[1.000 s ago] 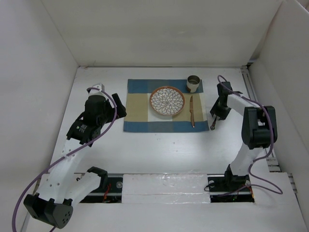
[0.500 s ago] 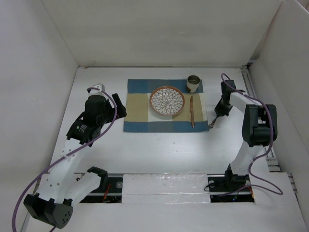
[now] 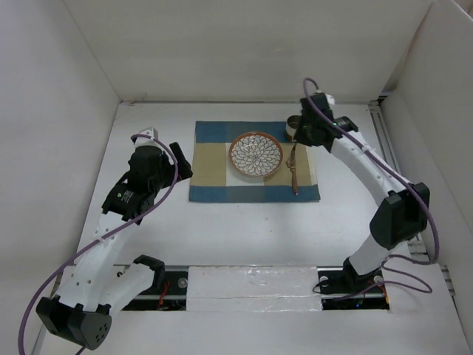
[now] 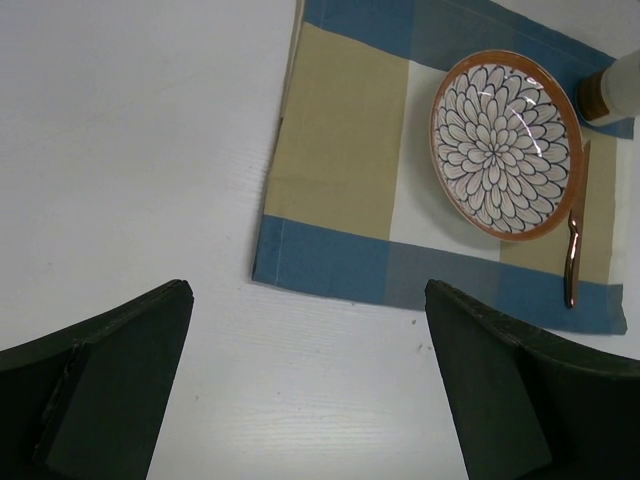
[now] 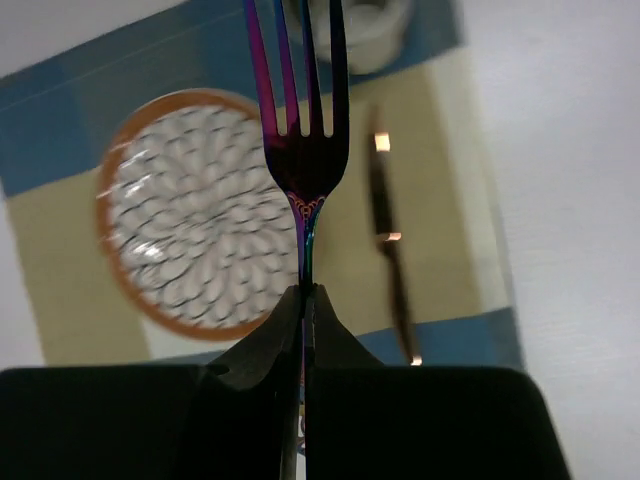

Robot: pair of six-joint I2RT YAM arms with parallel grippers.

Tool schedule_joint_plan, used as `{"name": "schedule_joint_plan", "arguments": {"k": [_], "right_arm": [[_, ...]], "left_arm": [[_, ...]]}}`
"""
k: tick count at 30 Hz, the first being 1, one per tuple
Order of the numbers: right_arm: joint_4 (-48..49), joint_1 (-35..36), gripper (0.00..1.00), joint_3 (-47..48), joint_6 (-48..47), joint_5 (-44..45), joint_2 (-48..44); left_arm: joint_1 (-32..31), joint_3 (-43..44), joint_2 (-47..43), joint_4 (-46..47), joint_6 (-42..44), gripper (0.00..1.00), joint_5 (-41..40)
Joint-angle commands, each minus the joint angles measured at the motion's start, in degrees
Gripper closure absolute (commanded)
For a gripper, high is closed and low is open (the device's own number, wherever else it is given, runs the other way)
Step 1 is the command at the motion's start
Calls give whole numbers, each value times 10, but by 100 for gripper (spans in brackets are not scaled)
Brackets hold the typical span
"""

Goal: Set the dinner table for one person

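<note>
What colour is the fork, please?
Iridescent purple-blue fork, clearest in the right wrist view.

White dinner table [image 3: 244, 229] w/ blue-and-tan checked placemat [image 3: 213, 168] lying flat on it.

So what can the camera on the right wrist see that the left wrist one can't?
Only the right wrist view shows the fork, purplish and shiny, pinched by its handle in the right gripper. Only the left wrist view shows the left gripper, open and empty, above bare dinner table. Both show the patterned plate, the knife to its right, the checked placemat and part of the cup.
</note>
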Motion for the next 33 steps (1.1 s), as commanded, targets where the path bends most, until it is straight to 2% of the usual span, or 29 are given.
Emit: {"name": "schedule_joint_plan", "arguments": {"k": [1, 5, 8, 9, 13, 18, 22, 33], "right_arm": [[-50, 116, 100, 81, -5, -18, 53], [-105, 217, 100, 264, 12, 9, 201], [-129, 265, 100, 349, 12, 2, 274], [-129, 273, 100, 402, 7, -8, 319], [-150, 297, 100, 518, 0, -38, 419], [-135, 297, 100, 543, 6, -70, 475], [-105, 297, 100, 519, 23, -76, 481], [-94, 274, 100, 540, 46, -92, 521]], "left_arm": [[0, -4, -11, 1, -24, 0, -43], [0, 1, -25, -12, -41, 0, -84], [0, 1, -42, -18, -46, 0, -103], [0, 1, -42, -18, -51, 0, -103], [0, 1, -47, -18, -51, 0, -103], [0, 1, -34, -18, -46, 0, -92], [0, 1, -29, -12, -41, 0, -86], [0, 1, -34, -7, -36, 0, -75]]}}
